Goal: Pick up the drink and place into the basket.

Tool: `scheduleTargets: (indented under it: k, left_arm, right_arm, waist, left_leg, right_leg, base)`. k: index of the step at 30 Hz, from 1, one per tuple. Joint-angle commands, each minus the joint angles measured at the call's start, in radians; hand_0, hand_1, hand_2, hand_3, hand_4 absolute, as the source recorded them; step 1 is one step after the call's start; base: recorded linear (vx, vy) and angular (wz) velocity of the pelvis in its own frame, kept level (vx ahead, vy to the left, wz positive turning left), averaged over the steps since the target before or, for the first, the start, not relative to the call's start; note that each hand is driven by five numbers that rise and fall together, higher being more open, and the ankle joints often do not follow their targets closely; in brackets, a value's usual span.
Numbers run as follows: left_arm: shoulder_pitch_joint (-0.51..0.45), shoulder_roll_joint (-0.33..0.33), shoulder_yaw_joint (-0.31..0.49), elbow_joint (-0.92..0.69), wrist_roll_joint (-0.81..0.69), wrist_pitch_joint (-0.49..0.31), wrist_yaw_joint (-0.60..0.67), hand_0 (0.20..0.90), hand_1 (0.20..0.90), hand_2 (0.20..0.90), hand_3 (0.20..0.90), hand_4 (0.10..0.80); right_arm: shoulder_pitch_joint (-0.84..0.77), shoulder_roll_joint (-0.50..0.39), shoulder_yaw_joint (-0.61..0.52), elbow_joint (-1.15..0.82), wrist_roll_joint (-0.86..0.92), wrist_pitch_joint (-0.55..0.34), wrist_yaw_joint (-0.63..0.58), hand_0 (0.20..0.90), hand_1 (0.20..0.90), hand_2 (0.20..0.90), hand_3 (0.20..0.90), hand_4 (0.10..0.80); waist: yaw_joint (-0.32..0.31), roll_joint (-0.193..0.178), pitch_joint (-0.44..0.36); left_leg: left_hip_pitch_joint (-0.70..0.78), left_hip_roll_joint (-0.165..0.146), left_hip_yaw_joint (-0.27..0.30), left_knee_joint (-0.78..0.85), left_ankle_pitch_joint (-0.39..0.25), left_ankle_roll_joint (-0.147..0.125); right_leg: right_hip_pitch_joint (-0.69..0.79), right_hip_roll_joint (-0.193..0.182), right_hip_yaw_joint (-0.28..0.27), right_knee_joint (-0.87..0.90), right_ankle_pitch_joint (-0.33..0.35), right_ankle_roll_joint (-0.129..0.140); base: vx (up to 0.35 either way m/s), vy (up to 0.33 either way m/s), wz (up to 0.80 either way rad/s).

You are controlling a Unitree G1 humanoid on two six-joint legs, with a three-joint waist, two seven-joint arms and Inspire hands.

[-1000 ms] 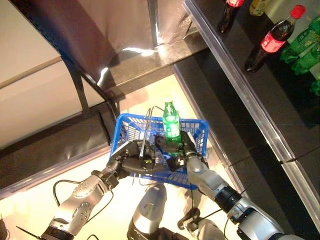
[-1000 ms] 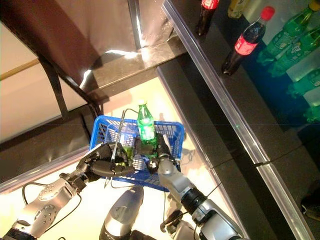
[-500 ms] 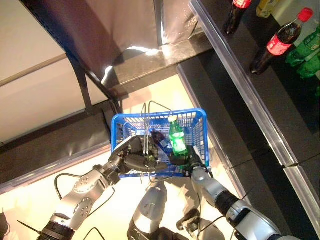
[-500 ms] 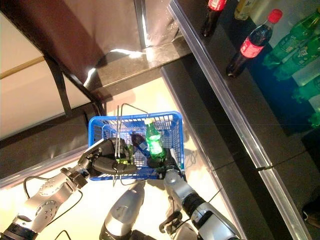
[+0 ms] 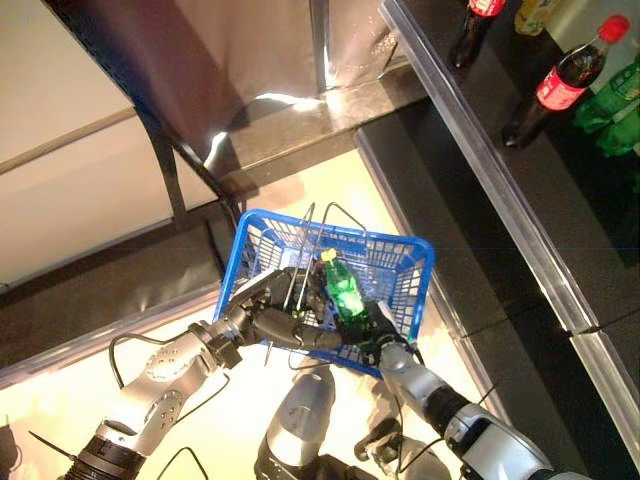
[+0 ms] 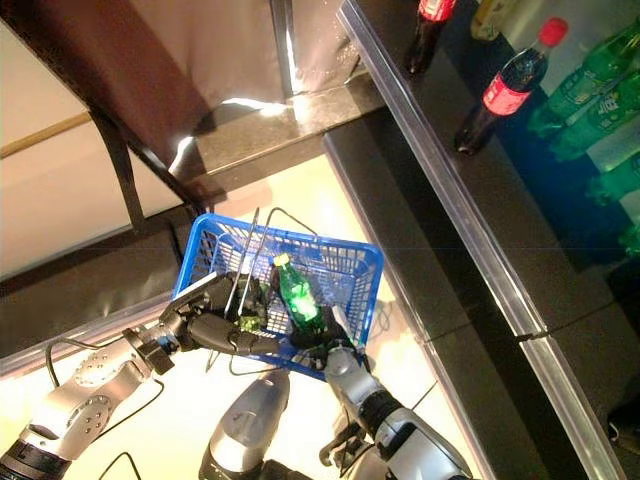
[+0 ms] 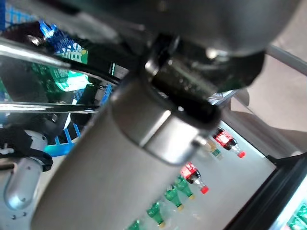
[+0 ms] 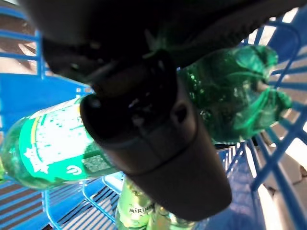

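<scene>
The blue basket (image 5: 400,240) hangs raised in front of me, tilted. My left hand (image 5: 262,318) is shut on its thin wire handles (image 5: 303,285). My right hand (image 5: 378,338) reaches into the basket from the near side and is shut on a green drink bottle (image 5: 345,293), which leans with its cap toward the far left. In the right wrist view the thumb (image 8: 158,143) lies across the green bottle (image 8: 53,143) inside the blue mesh (image 8: 268,158). Another green bottle (image 8: 139,211) lies beneath it in the basket.
A dark shelf with a metal front edge (image 5: 500,190) runs along the right. On it stand cola bottles (image 5: 555,85) and green bottles (image 5: 610,105). A dark slanted frame (image 5: 160,170) and a low dark ledge lie at the left and behind the basket.
The green bottle has gone from upright above the rim down into the basket and now leans. The basket has turned and tilted in my left hand.
</scene>
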Motion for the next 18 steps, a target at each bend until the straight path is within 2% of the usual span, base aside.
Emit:
scheduleTargets:
  k: [1,9,13,18]
  left_arm:
    - [-0.245,-0.118,0.053,-0.391,-0.132,-0.249,-0.145,0.3,0.3,0.3,0.2,0.1]
    - [-0.279,-0.118,0.04,-0.398,-0.116,-0.222,-0.14,0.3,0.3,0.3,0.2,0.1]
    - [-0.298,-0.127,0.04,-0.41,-0.11,-0.18,-0.124,0.3,0.3,0.3,0.2,0.1]
    - [-0.306,-0.12,0.046,-0.426,-0.125,-0.162,-0.108,0.3,0.3,0.3,0.2,0.1]
  right_arm:
    - [-0.051,0.022,0.071,0.043,-0.046,0.032,0.057,0.3,0.3,0.3,0.2,0.1]
    - [-0.1,0.046,0.023,0.227,0.057,0.146,0.095,0.3,0.3,0.3,0.2,0.1]
    - [-0.11,0.045,-0.08,0.373,0.262,0.243,0.118,0.3,0.3,0.3,0.2,0.1]
    - [-0.1,0.007,-0.152,0.449,0.375,0.242,0.143,0.3,0.3,0.3,0.2,0.1]
  waist:
    - [-0.004,0.045,-0.156]
    - [0.016,0.04,-0.145]
    - [0.023,0.043,-0.143]
    - [0.022,0.048,-0.14]
  left_leg:
    - [0.034,-0.026,-0.032,0.066,-0.091,0.041]
    - [0.033,-0.03,-0.045,0.072,-0.09,0.046]
    - [0.039,-0.031,-0.051,0.077,-0.092,0.047]
    - [0.038,-0.034,-0.054,0.082,-0.096,0.051]
  right_leg:
    - [-0.019,0.029,-0.019,-0.151,0.227,-0.051]
    - [-0.012,0.028,-0.032,-0.141,0.226,-0.054]
    - [0.0,0.028,-0.038,-0.133,0.221,-0.057]
    - [-0.003,0.025,-0.039,-0.124,0.217,-0.057]
  base:
    - [0.0,0.0,0.0]
    - [0.018,-0.01,0.04]
    - [0.06,0.006,0.12]
    - [0.029,0.024,0.06]
